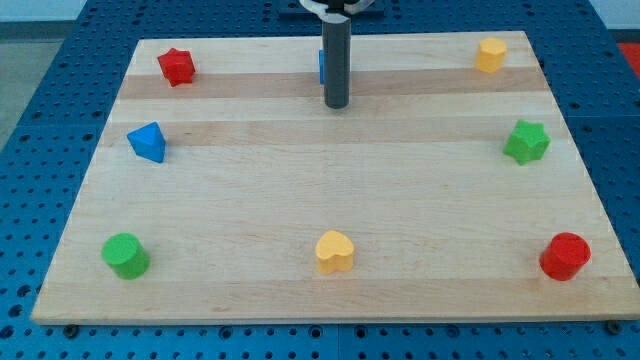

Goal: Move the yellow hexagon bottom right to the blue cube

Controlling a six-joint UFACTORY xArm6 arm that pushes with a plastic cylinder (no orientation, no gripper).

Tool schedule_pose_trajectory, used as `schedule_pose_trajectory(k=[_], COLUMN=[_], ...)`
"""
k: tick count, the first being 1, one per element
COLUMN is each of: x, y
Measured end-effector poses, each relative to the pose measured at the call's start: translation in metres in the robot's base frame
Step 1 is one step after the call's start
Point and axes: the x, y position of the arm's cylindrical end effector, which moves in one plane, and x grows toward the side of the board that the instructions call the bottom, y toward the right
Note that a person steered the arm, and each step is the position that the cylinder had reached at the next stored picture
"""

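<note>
One camera view looks down at a slant from the near edge, taking in the whole wooden bench (300,190).

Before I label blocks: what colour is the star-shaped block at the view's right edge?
Green. The star-shaped block shows clearly in the camera view, the only one.

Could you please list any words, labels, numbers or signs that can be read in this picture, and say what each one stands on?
None: no readable text shows anywhere in this view.
The wooden board, the coloured blocks, such as the yellow hexagon and the blue cube half hidden behind the rod, and my tip all bear no markings.
</note>
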Motion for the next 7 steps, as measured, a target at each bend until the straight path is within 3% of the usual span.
schedule_pose_trajectory(k=[1, 2, 6, 7], x=[-0.013, -0.013, -0.013, -0.013], y=[0.083, 0.084, 0.242, 0.242])
